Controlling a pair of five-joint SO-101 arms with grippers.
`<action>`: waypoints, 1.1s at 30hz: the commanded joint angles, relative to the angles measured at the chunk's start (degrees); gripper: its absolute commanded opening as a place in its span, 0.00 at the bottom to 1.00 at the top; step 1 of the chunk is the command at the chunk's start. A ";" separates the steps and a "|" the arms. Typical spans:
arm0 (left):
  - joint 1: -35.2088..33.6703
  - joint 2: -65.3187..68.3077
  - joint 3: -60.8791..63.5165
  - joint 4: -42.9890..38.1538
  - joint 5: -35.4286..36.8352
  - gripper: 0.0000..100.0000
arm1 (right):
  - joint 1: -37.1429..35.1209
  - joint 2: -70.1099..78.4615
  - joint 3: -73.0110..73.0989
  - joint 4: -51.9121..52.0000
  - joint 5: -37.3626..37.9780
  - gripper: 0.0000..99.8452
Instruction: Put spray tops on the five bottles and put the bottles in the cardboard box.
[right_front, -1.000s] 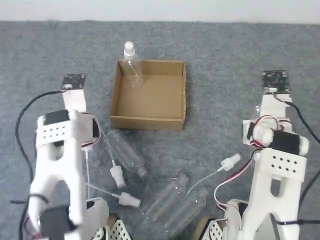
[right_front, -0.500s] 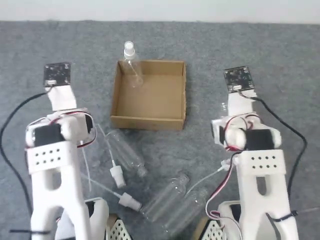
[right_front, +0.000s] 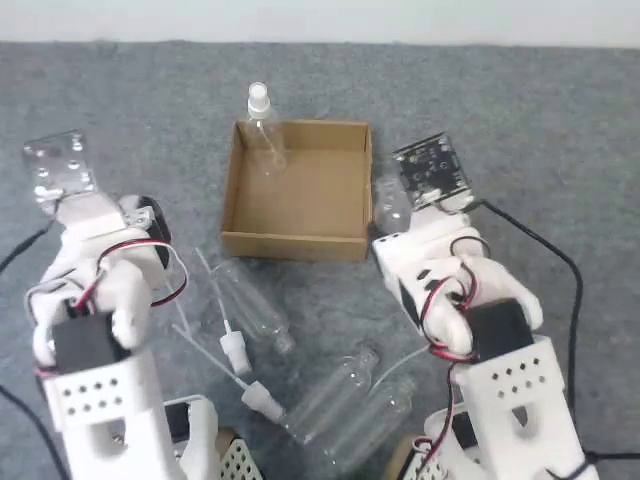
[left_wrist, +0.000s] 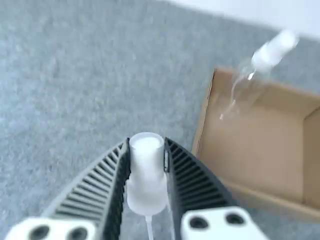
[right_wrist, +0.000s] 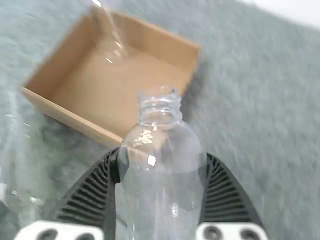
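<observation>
My left gripper (left_wrist: 146, 145) is shut on a white spray top (left_wrist: 146, 172), held above the grey carpet to the left of the cardboard box (left_wrist: 260, 195). My right gripper (right_wrist: 161, 159) is shut on a clear bottle (right_wrist: 159, 150) with an open neck; in the high view this bottle (right_front: 389, 200) is just outside the box's (right_front: 295, 245) right wall. One capped bottle (right_front: 262, 130) leans in the box's far left corner.
Three uncapped bottles lie on the carpet in front of the box: one (right_front: 250, 303) near the left arm and two (right_front: 330, 395) (right_front: 378, 412) side by side. Two loose spray tops (right_front: 233, 350) (right_front: 262, 403) with long tubes lie between them.
The right wrist swung left. The right arm carried its bottle in close to the box's right wall, while the left arm rose almost straight up.
</observation>
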 joint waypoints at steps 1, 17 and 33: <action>0.18 -5.19 -3.65 -3.25 3.08 0.02 | -3.12 -1.98 -0.70 -4.88 -0.53 0.07; 0.35 -17.67 -3.65 -10.64 13.01 0.02 | -10.59 -2.51 10.81 -24.48 -0.26 0.07; 8.97 -25.05 -3.30 -15.21 16.62 0.01 | -16.84 -2.51 24.79 -39.96 5.98 0.07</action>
